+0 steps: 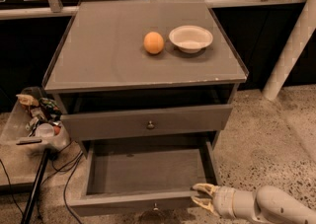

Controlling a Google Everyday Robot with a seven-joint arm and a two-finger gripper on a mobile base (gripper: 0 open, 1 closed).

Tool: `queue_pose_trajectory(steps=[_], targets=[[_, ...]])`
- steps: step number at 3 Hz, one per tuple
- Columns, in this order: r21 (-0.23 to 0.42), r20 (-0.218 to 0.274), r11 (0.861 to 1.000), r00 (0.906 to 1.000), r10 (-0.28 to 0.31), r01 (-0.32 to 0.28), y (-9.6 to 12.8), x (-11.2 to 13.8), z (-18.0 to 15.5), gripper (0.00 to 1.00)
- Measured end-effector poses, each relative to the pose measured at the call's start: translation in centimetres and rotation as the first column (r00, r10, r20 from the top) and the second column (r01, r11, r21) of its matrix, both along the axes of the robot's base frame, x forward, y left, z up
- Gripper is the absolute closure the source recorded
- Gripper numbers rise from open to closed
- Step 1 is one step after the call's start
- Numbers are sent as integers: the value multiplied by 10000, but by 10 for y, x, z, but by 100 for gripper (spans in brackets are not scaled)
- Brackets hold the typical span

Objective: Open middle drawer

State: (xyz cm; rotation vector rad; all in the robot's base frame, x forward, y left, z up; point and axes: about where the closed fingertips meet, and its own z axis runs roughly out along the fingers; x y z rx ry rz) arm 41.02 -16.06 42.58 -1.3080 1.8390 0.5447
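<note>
A grey cabinet's flat top serves as the counter [108,55]. An orange [153,42] sits near the counter's middle, toward the back edge. Just to its right is a white bowl [190,38], near but not touching it.

Below the counter's front edge is a dark slot, and under that the top drawer [103,124], its long grey front bearing a small round knob [150,125] at centre. Whether this drawer is pulled out at all I cannot tell. The middle drawer [123,206] beneath it stands pulled far out.

The tool [195,194] is low at the right, at the right end of the middle drawer's front panel. Its two fingers are spread apart, with nothing seen between them. A pale arm [269,207] runs off toward the lower right corner.
</note>
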Motion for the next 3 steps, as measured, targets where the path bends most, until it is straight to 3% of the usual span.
queue_pose_trajectory(steps=[1,2,3], targets=[[1,0,10000,10000,1,-1,0,0,0,11],[1,0,10000,10000,1,-1,0,0,0,0],[1,0,10000,10000,1,-1,0,0,0,0]])
